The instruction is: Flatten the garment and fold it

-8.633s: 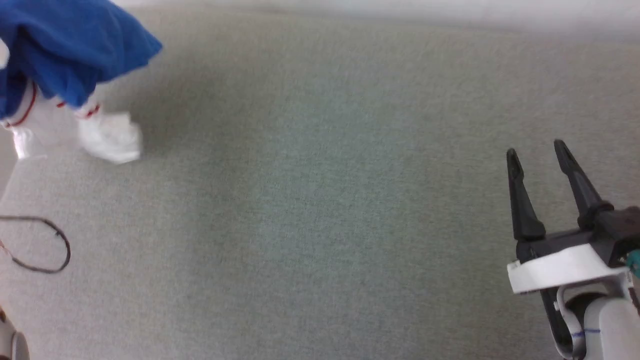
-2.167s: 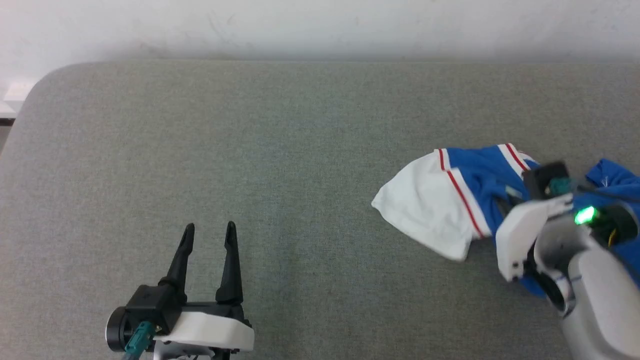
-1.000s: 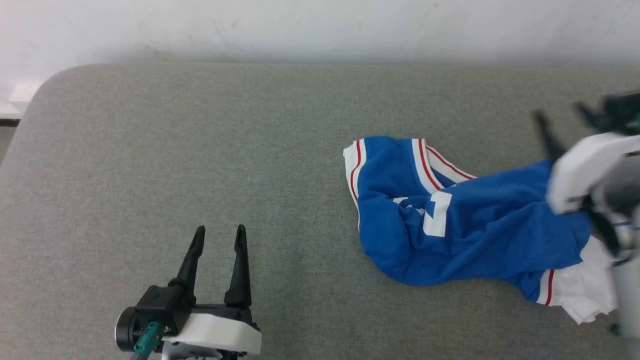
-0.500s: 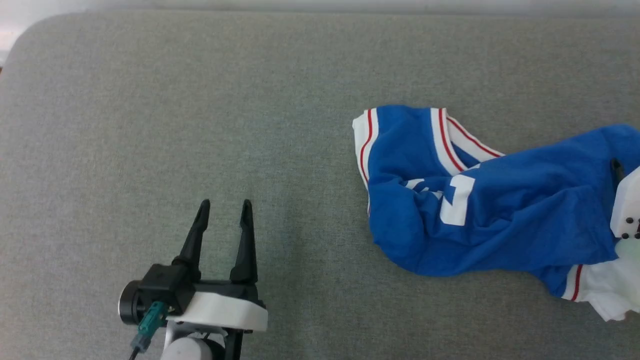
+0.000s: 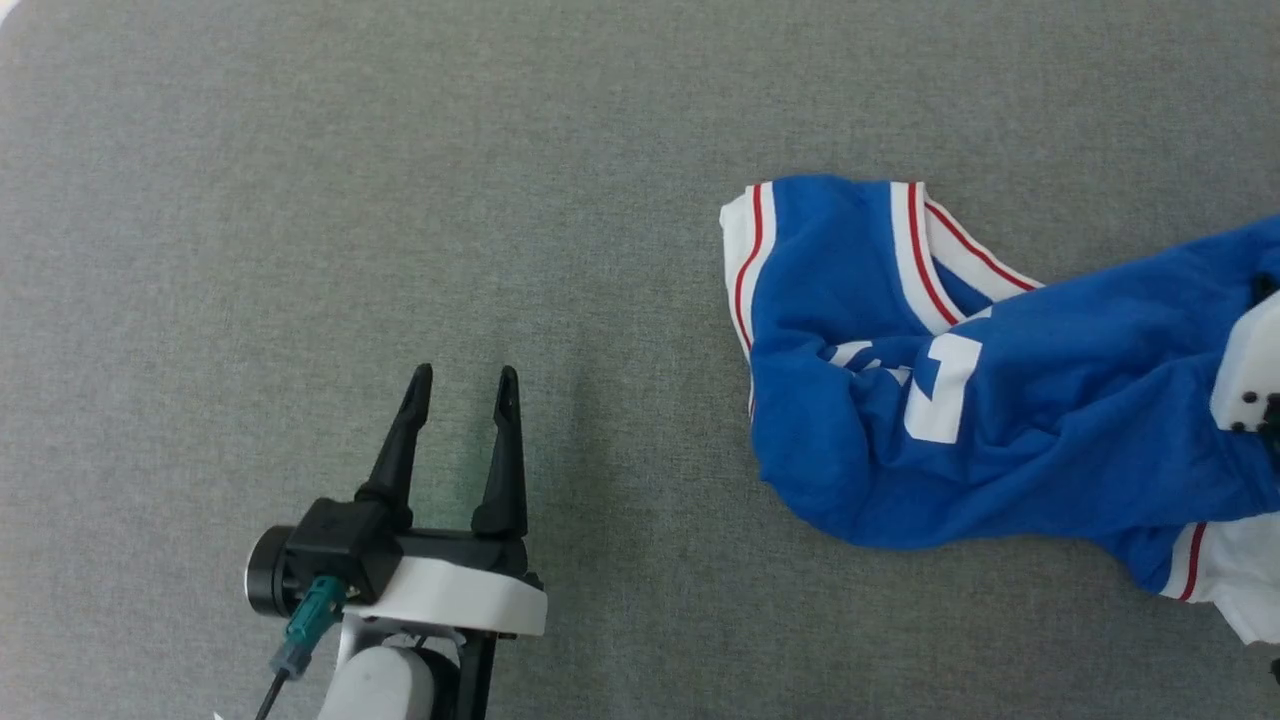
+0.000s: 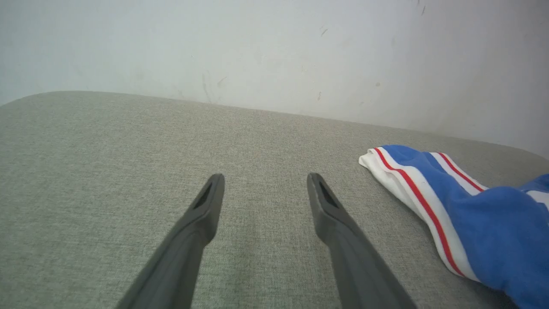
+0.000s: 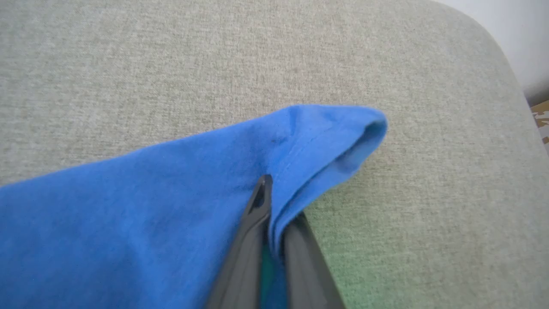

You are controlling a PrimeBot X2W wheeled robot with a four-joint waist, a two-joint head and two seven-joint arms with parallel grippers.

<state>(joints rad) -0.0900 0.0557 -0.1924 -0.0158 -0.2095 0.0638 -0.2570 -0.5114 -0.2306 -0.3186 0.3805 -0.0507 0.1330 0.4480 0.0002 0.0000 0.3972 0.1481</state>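
We take the jersey T-shirt [image 5: 1000,430] as our mark: it lies bunched on the padded surface [image 5: 300,200], with bare padding to its left, before it and behind it, and its bulk runs off to the right in the head view. Well to the left of the T-shirt and nearer to us, the left gripper [image 5: 465,372] sits over bare padding, apart from the cloth, its fingers pointing toward the wall [image 6: 274,43] that stands behind the T-shirt at the surface's far edge. At the T-shirt's right end sits the right gripper [image 7: 276,206], with a fold of the hem lying between its two fingers.
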